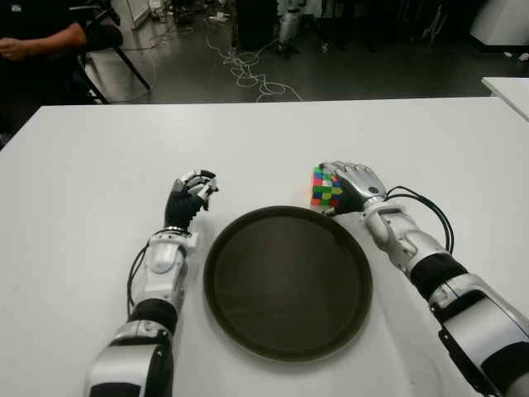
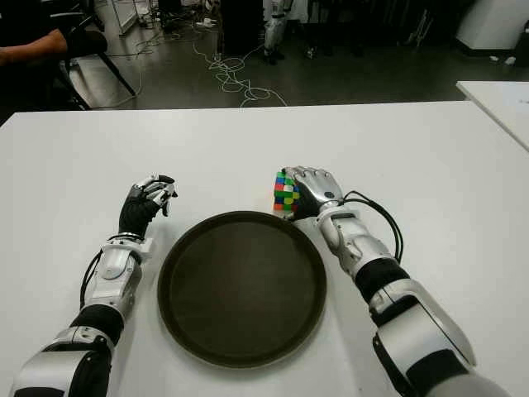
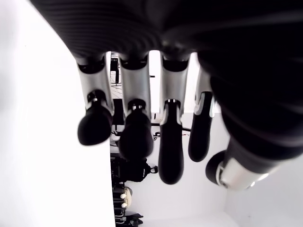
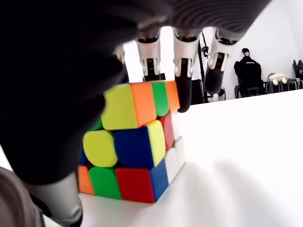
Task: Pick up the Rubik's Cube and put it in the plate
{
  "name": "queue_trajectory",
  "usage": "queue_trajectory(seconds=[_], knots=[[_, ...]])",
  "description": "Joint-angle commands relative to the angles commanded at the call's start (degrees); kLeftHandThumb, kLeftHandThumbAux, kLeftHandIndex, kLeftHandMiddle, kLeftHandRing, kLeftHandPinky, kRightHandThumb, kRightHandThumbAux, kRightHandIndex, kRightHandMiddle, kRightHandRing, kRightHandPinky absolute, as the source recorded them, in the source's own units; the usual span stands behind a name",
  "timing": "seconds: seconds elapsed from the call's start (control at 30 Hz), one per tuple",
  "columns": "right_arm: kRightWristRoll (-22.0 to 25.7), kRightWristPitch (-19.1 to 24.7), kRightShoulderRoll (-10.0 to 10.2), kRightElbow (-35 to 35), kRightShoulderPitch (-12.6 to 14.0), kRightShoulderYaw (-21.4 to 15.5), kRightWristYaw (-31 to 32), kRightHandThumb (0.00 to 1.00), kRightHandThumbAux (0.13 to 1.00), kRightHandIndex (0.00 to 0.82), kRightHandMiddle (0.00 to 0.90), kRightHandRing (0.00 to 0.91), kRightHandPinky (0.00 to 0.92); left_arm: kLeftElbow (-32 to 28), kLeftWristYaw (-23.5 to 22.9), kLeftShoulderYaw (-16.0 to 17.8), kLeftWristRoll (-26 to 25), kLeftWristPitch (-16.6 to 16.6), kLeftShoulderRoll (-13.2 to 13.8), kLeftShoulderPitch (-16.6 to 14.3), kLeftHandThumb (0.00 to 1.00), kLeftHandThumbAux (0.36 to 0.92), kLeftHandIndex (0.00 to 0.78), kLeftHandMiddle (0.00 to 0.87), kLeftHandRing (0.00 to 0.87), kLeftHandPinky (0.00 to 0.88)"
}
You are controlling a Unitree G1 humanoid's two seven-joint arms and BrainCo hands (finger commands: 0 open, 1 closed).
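- Landmark: round dark plate (image 1: 287,281), flat on the white surface (image 1: 99,157), nothing in it.
- Rubik's Cube (image 1: 326,188) stands on the surface just beyond the plate's far right rim, outside the plate. Whether cube and rim touch, I cannot tell.
- Right hand (image 1: 355,186) is on the cube, on the side facing away from the plate's centre. Its forearm runs back along the plate's right side.
- Right wrist view: the fingers (image 4: 183,90) drape over the cube's top edge, thumb side low against one face; the cube's underside appears to meet the surface. Fingers mostly open around the cube, cube not raised.
- Cube faces seen from the wrist: mixed yellow, blue, red, green, orange and white tiles.
- Left hand (image 1: 193,194) shows near the plate's left far rim, well apart from the cube, forearm lying along the plate's left side.
- Left wrist view: its fingers (image 3: 135,137) are curled inward, side by side, nothing between them.
- Black cable (image 1: 430,211) loops off the right wrist, to the right of the plate.
- Beyond the surface's far edge, past the plate: dark floor with loose cables (image 1: 248,74); a seated person's arm (image 1: 41,41) at the far left.
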Motion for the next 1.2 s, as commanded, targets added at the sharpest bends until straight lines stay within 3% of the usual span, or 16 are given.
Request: queue_trajectory(seconds=[0.83, 0.97, 1.1, 1.17, 1.2], knots=[[0.2, 0.2, -0.1, -0.2, 0.0, 0.1, 0.2, 0.000, 0.773, 0.171, 0.189, 0.194, 0.167, -0.1, -0.1, -0.1, -0.2, 0.5, -0.2, -0.1, 0.849, 0.660, 0.420, 0.585, 0.752, 0.742], [0.0, -0.1, -0.2, -0.2, 0.1, 0.2, -0.4, 0.000, 0.788, 0.183, 0.199, 0.206, 0.195, -0.1, 0.1, -0.3, -0.1, 0.4, -0.2, -0.1, 0.849, 0.659, 0.420, 0.585, 0.753, 0.748], [-0.1, -1.3, -0.7, -0.7, 0.4, 0.3, -1.9, 0.000, 0.855, 0.211, 0.229, 0.241, 0.262, -0.2, -0.2, -0.1, -0.4, 0.1, -0.3, 0.0, 0.851, 0.659, 0.421, 0.581, 0.758, 0.761], [-0.1, -2.0, -1.0, -1.3, 0.7, 0.1, -3.0, 0.100, 0.883, 0.219, 0.250, 0.269, 0.311, -0.1, -0.2, 0.0, -0.5, 0.0, -0.4, 0.0, 0.851, 0.659, 0.422, 0.584, 0.758, 0.749], [0.0, -2.2, -1.1, -1.6, 0.9, 0.0, -3.4, 0.217, 0.855, 0.255, 0.260, 0.281, 0.326, 0.0, -0.2, 0.0, -0.5, 0.0, -0.4, 0.0, 0.851, 0.659, 0.422, 0.586, 0.757, 0.745]])
